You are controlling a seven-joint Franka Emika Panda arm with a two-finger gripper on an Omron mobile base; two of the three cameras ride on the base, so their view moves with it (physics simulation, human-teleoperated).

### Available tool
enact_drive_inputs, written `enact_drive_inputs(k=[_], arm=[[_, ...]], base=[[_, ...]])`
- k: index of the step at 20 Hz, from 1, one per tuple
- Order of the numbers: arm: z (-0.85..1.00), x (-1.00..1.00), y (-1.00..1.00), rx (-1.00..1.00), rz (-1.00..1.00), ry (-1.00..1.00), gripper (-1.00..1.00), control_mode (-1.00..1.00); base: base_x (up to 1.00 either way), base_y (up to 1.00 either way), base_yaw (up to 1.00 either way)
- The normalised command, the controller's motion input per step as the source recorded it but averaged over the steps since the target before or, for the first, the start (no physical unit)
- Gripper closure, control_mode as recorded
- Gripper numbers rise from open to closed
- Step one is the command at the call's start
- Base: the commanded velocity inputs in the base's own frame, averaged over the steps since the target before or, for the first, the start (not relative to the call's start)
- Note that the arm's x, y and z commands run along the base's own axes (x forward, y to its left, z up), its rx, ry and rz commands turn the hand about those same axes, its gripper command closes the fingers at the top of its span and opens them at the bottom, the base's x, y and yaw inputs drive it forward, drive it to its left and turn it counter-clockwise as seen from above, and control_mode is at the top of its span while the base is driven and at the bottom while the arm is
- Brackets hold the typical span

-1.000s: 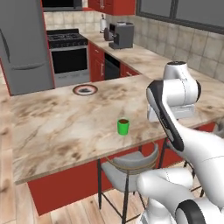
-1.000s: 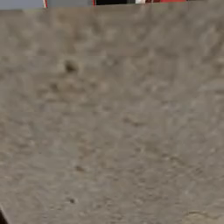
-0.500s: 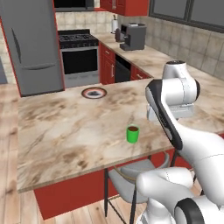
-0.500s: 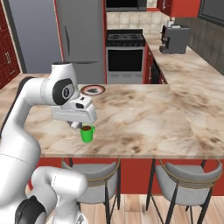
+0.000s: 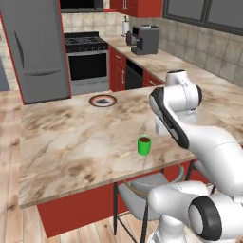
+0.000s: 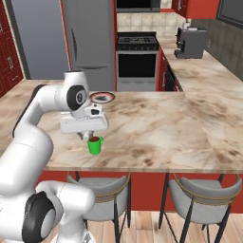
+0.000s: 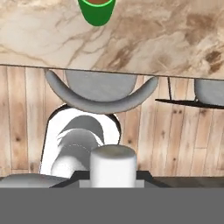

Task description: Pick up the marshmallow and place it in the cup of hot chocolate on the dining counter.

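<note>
The marshmallow (image 7: pixel 113 162), a stubby white cylinder, sits between my fingertips in the hand view, and my gripper (image 7: pixel 113 178) is shut on it. The green cup of hot chocolate (image 6: pixel 95 145) stands near the front edge of the marbled dining counter (image 6: pixel 156 128). From the right base view my gripper (image 6: pixel 88 135) hangs just above and slightly left of the cup, close to its rim. In the left base view the cup (image 5: pixel 144 145) sits left of and below my hand (image 5: pixel 159 127), whose fingers are hidden by the arm. The cup (image 7: pixel 97 9) shows at the top of the hand view.
A round plate with a black-and-red rim (image 5: pixel 102 100) lies at the counter's far side. Grey stools (image 6: pixel 194 190) stand under the front edge. A stove (image 5: pixel 84 45), a fridge (image 5: pixel 35 47) and a coffee machine (image 5: pixel 146 39) line the back.
The whole picture has shifted in both base views, so the base has moved; the cup now sits closer to my hand. The gripper stays shut.
</note>
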Motion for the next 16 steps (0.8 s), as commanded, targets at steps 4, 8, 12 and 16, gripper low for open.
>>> enact_drive_inputs(k=[4, 8, 12, 16], arm=[[-0.14, 0.64, 0.0, 0.0, 0.36, 0.2, 1.0, -1.0], [-0.01, 0.55, 0.0, 0.05, 0.32, 0.17, 1.0, -1.0], [-0.02, 0.49, 0.0, 0.19, 0.21, 0.11, 1.0, -1.0], [-0.08, 0.37, 0.01, 0.3, 0.12, 0.03, 1.0, -1.0]], base=[[0.0, 0.0, 0.0], [0.0, 0.0, 0.0], [0.0, 0.0, 0.0], [0.0, 0.0, 0.0]])
